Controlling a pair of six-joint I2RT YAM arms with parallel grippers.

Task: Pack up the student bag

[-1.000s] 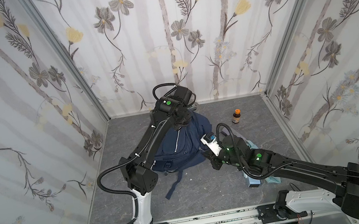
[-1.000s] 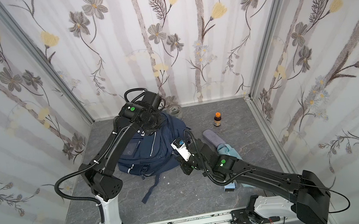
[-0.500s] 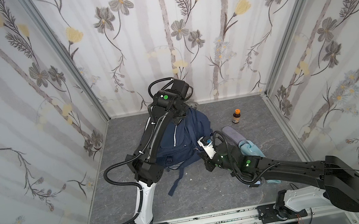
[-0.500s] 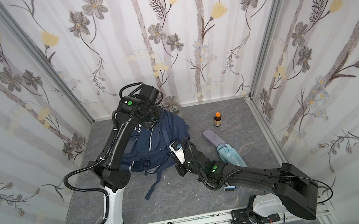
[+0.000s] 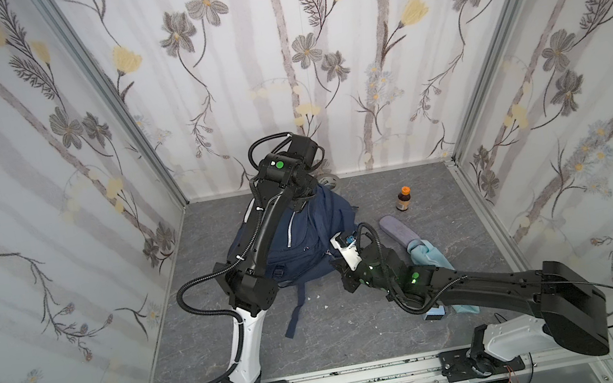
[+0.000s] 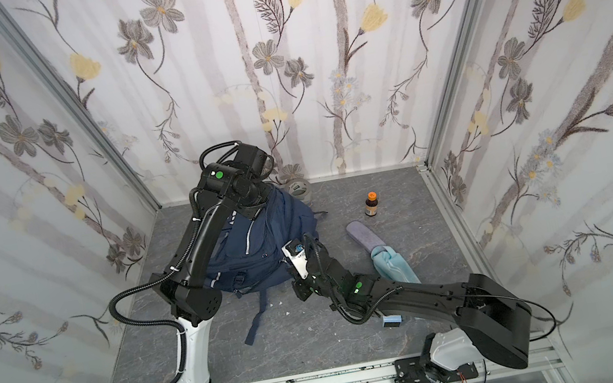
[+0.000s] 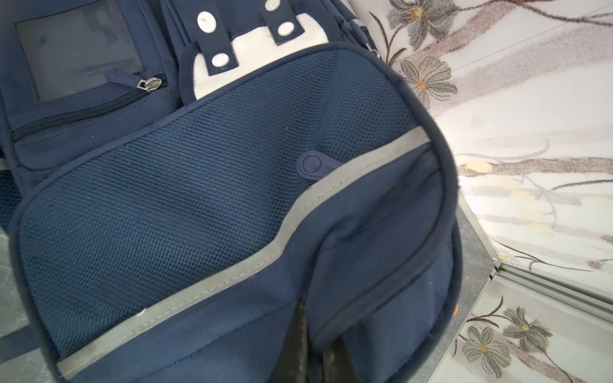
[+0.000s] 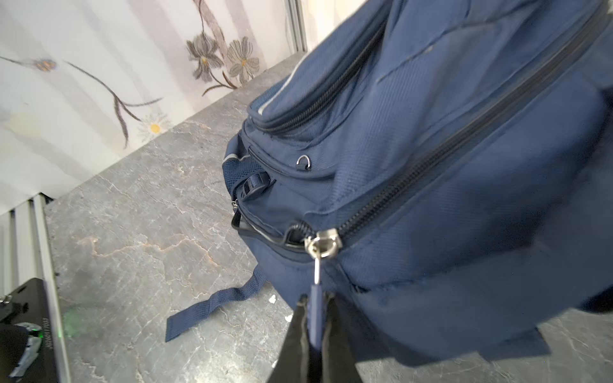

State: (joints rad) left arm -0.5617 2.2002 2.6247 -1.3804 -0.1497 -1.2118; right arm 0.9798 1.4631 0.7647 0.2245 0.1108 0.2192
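The student bag (image 5: pixel 304 239) (image 6: pixel 260 251), navy with grey stripe trim, stands propped up near the back wall. My left gripper (image 7: pixel 315 348) is shut on a fold of navy fabric at the bag's top, beside the mesh panel (image 7: pixel 182 205); in both top views the wrist hides its jaws. My right gripper (image 8: pixel 315 318) (image 5: pixel 333 265) is shut on the blue pull tab of the main zipper, low on the bag's right side. The silver slider (image 8: pixel 323 243) sits just above the fingertips. The zip teeth (image 8: pixel 464 132) running away from it look closed.
A brown bottle with an orange cap (image 5: pixel 404 199) stands at the back right. A purple-grey roll (image 5: pixel 397 228) and a pale blue cloth (image 5: pixel 427 254) lie right of the bag. A round jar (image 5: pixel 330 181) sits behind the bag. A loose strap (image 5: pixel 295 312) trails forward.
The left arm has pulled the bag's top up and back, so the bag stands taller. The right gripper has moved slightly left with the bag and the zipper pull.
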